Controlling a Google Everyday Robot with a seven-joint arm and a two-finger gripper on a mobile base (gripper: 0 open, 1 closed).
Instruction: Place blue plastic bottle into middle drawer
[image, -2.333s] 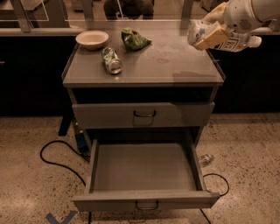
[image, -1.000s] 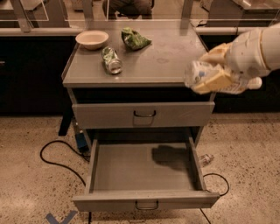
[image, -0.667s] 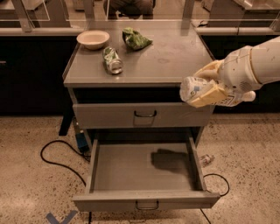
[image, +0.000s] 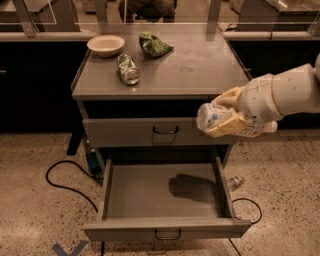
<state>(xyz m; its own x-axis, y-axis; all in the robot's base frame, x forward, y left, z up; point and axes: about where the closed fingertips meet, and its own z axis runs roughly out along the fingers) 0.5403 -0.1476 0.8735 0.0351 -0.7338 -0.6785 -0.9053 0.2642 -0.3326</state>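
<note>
My gripper (image: 226, 116) is shut on the blue plastic bottle (image: 216, 119), a clear bottle with a pale label held lying sideways, its white cap (image: 270, 127) pointing right. It hangs in front of the cabinet's right side, level with the shut upper drawer (image: 150, 132) and above the right part of the open middle drawer (image: 165, 192). That drawer is pulled out, grey and bare inside, with a loop handle on its front. The bottle's shadow falls on the drawer floor.
On the cabinet top (image: 200, 70) lie a pale bowl (image: 105, 44), a green foil bag (image: 154, 44) and a green-and-silver can (image: 128, 69). A black cable (image: 62, 182) runs on the floor at left. A small object (image: 235, 181) lies on the floor at right.
My gripper has carried the bottle down and to the left, from above the cabinet top's right edge to in front of the upper drawer. The shadow in the open drawer followed.
</note>
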